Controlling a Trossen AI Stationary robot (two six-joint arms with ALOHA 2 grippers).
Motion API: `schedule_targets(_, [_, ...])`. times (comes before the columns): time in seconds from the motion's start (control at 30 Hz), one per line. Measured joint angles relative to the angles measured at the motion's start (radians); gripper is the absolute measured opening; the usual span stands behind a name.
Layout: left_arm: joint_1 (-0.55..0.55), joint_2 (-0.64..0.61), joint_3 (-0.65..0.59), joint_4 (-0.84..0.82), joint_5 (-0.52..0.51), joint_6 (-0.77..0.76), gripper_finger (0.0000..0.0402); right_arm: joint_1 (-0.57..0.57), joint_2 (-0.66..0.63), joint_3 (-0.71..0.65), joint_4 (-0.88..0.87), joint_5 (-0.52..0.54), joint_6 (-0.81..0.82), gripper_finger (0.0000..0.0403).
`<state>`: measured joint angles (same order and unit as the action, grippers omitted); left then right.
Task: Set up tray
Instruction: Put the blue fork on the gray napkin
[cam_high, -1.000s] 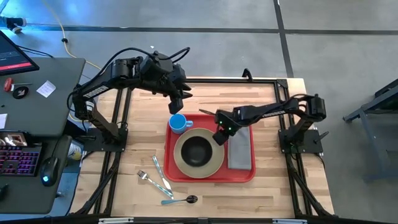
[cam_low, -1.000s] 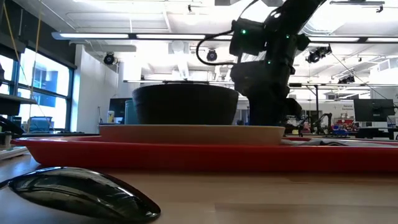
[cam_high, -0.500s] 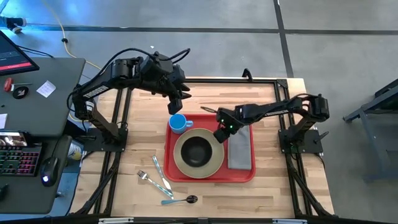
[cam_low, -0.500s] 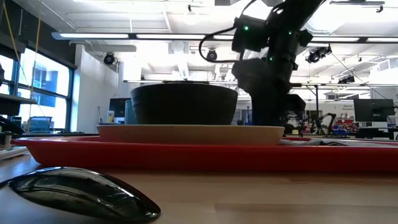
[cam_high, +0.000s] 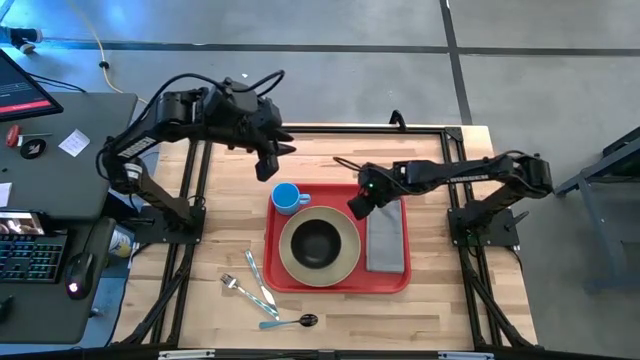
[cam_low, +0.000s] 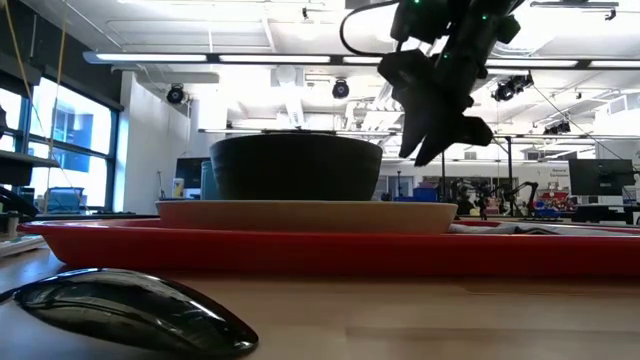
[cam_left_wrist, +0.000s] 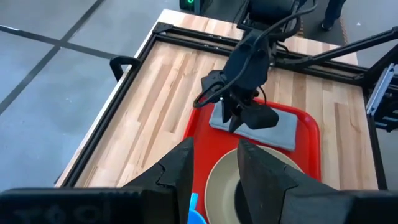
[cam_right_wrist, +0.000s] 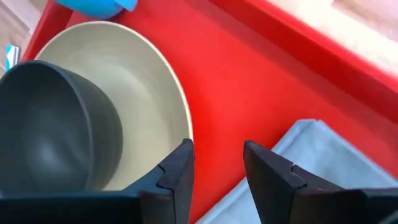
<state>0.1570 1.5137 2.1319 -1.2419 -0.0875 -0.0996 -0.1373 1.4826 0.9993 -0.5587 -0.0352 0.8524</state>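
While I watch from the table edge, I see cutlery lying on the bare wood nearest me: a spoon (cam_high: 300, 321), a fork (cam_high: 235, 285) and a knife (cam_high: 254, 279). Just beyond them the tray (cam_high: 338, 283) sits flat in the middle of the table (cam_high: 200, 290). On it a beige plate (cam_high: 340, 268) carries a dark bowl (cam_high: 317, 241), a grey folded cloth (cam_high: 386, 245) lies beside the plate, and a blue cup (cam_high: 288, 197) stands in the tray's far left corner. My right gripper (cam_high: 358, 204) hangs above the tray's far edge, between plate and cloth, fingers parted and holding nothing. Farther back, my left gripper (cam_high: 268, 160) hovers over bare wood beyond the cup, its fingers likewise apart and empty.
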Motion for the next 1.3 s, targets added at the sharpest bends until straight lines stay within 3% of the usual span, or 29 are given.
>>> schedule_targets(0.27, [-0.001,-0.001,0.000,-0.003,-0.010,0.077,0.0155,0.046,0.000,0.000,0.043,-0.020,0.121,0.0129])
schedule_targets(0.43, [-0.001,-0.062,-0.035,0.044,-0.008,0.126,0.0130,0.107,0.000,0.000,0.122,-0.016,0.255,0.0129])
schedule_targets(0.63, [0.000,-0.283,-0.381,0.268,0.085,0.086,0.0074,0.194,0.000,0.000,0.168,0.030,0.354,0.0129])
schedule_targets(0.77, [0.000,-0.435,-0.621,0.494,0.222,-0.036,0.0040,0.243,0.000,0.024,0.174,0.031,0.352,0.0129])
schedule_targets(0.87, [-0.001,-0.504,-0.729,0.645,0.282,-0.140,0.0028,0.268,0.000,0.059,0.174,0.047,0.311,0.0129])
schedule_targets(1.07, [-0.040,-0.529,-0.776,0.793,0.223,-0.250,0.0057,0.289,0.000,0.147,0.107,0.089,0.246,0.0129])
schedule_targets(1.3, [-0.130,-0.529,-0.776,0.751,0.194,-0.278,0.0086,0.329,0.000,0.261,0.069,0.221,0.157,0.0129])
